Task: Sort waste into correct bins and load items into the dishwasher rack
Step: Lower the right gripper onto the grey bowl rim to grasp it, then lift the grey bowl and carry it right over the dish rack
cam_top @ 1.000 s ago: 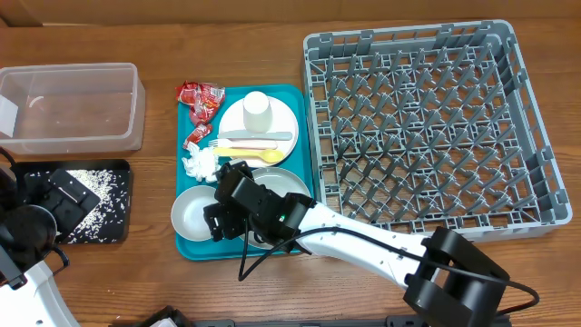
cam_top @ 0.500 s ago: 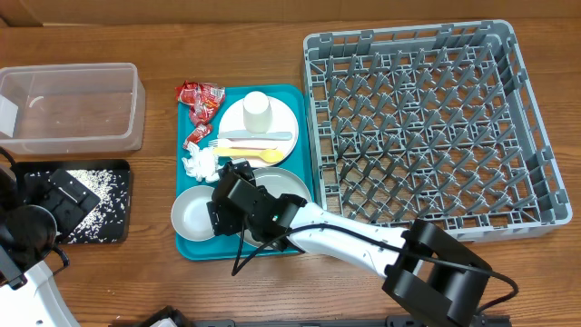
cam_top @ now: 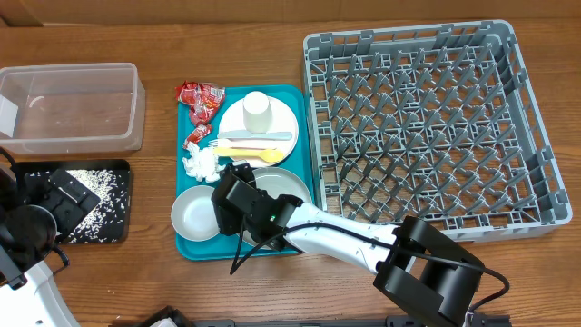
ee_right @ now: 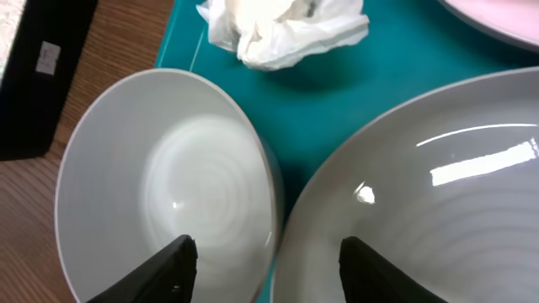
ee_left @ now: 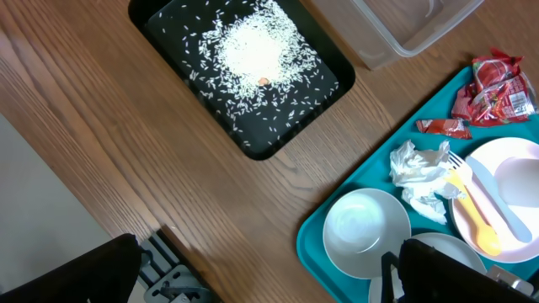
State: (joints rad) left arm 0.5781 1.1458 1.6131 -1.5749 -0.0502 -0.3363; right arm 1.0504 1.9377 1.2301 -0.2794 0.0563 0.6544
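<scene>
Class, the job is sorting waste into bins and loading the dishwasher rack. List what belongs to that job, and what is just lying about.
Belongs: red wrappers, napkin, rice, clear tub, black tray, grey bowl, grey plate, pale plate, white cup, cutlery, dishwasher rack.
Just there: teal tray, wooden table.

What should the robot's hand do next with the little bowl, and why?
Probably lower the right hand straight down and close it on the grey bowl's near rim. Its fingers are open, one above the bowl's inside and the other above the grey plate, so the rim sits between them. Nothing is gripped yet, and the bowl belongs in the rack.
</scene>
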